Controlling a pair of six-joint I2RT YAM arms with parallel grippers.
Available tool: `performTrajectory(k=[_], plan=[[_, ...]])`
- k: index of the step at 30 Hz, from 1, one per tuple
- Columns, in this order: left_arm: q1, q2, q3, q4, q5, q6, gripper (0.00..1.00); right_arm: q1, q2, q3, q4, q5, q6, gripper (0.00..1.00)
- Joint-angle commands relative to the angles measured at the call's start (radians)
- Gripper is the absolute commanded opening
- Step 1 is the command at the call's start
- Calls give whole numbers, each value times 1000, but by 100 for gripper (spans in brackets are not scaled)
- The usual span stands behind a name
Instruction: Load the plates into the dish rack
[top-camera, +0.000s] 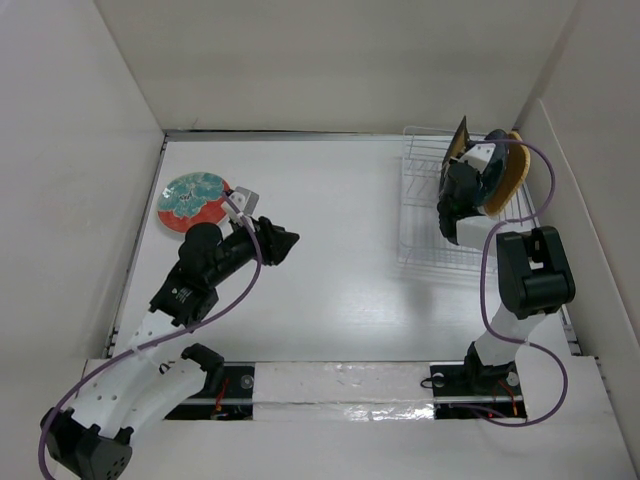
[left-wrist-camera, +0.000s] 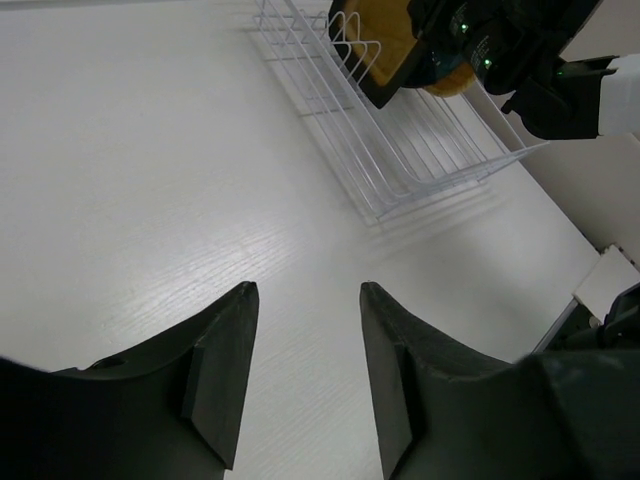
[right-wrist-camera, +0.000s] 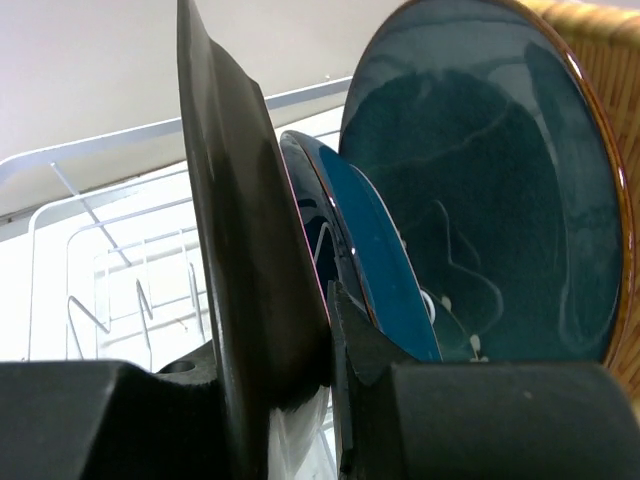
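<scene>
Round red-rimmed teal floral plate (top-camera: 193, 200) lies flat at ten o'clock. White wire dish rack (top-camera: 425, 240) at two o'clock; black-rimmed mustard plate (right-wrist-camera: 240, 250), dark blue plate (right-wrist-camera: 375, 240) and grey-teal plate (right-wrist-camera: 480, 180) stand upright there.

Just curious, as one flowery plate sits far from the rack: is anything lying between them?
Nothing lies on the table between the floral plate and the dish rack; only the left claw hangs there, open and empty.

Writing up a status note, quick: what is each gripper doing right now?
Left gripper: open, empty.
Right gripper: shut on the mustard plate.
</scene>
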Motion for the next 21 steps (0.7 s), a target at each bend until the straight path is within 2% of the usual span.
performTrajectory(k=[1,3,5,6,7,8,9,10,13,15,21], plan=[[-3,8,20,37,-4,4,40,24,-12,-30,56,51,124,0],[-3,11,20,37,-7,-1,32,24,-25,-41,52,60,130,1],[-3,17,20,38,-17,-10,27,24,-34,-38,21,62,139,13],[-3,18,19,37,-25,-22,19,24,-38,-33,1,65,144,19],[-3,25,20,37,-33,-29,15,24,-43,-29,-25,68,152,32],[9,27,19,38,-22,-36,12,24,-49,-39,-22,72,158,40],[24,30,17,53,-2,-47,5,24,-67,-55,-4,73,155,48],[40,31,11,67,19,-79,2,24,-75,-65,16,73,162,61],[40,50,0,93,29,-117,0,14,-103,-82,3,65,173,79],[40,76,11,81,-8,-143,0,-8,-109,-41,-60,33,184,84],[40,111,28,87,-40,-174,0,-8,-207,4,-174,-19,236,86]])
